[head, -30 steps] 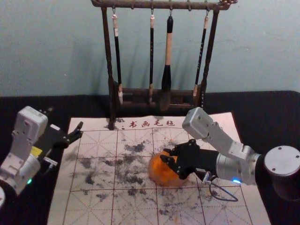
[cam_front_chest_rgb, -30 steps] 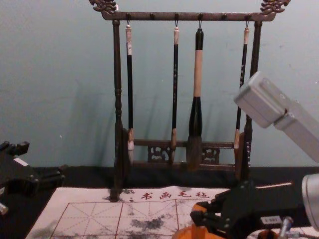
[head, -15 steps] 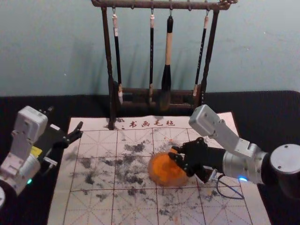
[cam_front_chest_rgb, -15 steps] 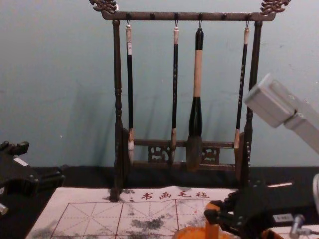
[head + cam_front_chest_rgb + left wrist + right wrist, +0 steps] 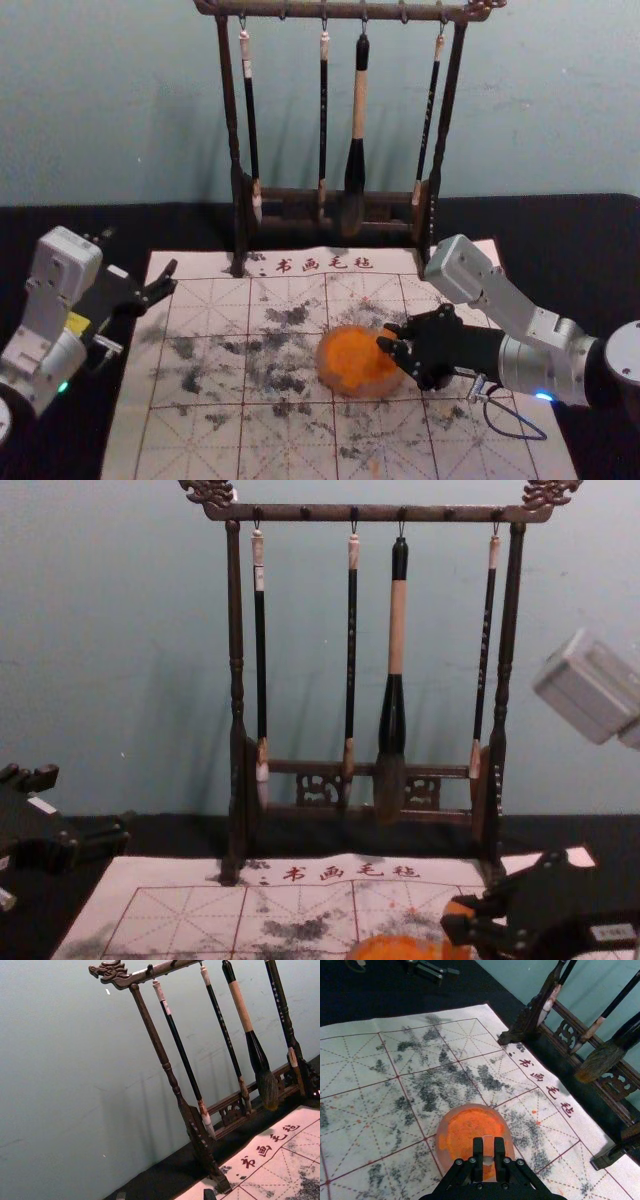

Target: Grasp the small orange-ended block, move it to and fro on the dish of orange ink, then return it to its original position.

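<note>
You are now seeing the right gripper (image 5: 488, 1152) carrying the block (image 5: 458, 910) toward your right, away from the middle of the dish (image 5: 350, 362), where it was working one second ago. Its fingers are pinching the block between the two tips, and the block is staying near upright. At this moment the block is hanging at the right side of the dish, beside the rim; whether its lower end is touching the orange ink, you cannot tell from here.

For the task, this is meaning one of two things, I think: the to-and-fro stroke is reaching its outer end, or the return is beginning. If you are returning it, you are needing to lift it clear of the rim first, because a low path could be dragging the dish or staining the felt mat (image 5: 200, 440). Meanwhile the left gripper (image 5: 165, 1194) is waiting at the left side, its fingers spread and holding nothing.
</note>
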Robot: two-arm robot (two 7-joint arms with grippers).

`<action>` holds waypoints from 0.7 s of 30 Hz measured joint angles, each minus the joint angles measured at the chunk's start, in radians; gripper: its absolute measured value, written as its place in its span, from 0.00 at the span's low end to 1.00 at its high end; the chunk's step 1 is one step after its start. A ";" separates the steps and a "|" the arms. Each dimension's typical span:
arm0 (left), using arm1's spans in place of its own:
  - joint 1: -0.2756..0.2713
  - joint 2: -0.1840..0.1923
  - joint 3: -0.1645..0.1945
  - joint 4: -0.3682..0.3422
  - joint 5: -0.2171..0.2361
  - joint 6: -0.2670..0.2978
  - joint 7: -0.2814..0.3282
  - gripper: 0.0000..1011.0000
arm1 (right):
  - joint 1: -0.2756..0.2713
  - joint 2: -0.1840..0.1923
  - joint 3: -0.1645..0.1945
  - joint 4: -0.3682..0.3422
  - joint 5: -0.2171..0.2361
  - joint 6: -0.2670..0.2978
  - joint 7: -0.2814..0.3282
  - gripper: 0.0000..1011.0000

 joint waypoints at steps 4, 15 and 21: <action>0.000 0.000 0.000 0.000 0.000 0.000 0.000 0.99 | -0.013 0.010 0.003 -0.019 0.008 0.002 0.004 0.08; 0.000 0.000 0.000 0.000 0.000 0.000 0.000 0.99 | -0.018 0.009 -0.008 -0.029 0.013 0.004 0.010 0.08; 0.000 0.000 0.000 0.000 0.000 0.000 0.000 0.99 | -0.010 -0.001 -0.021 -0.028 0.015 0.005 0.016 0.08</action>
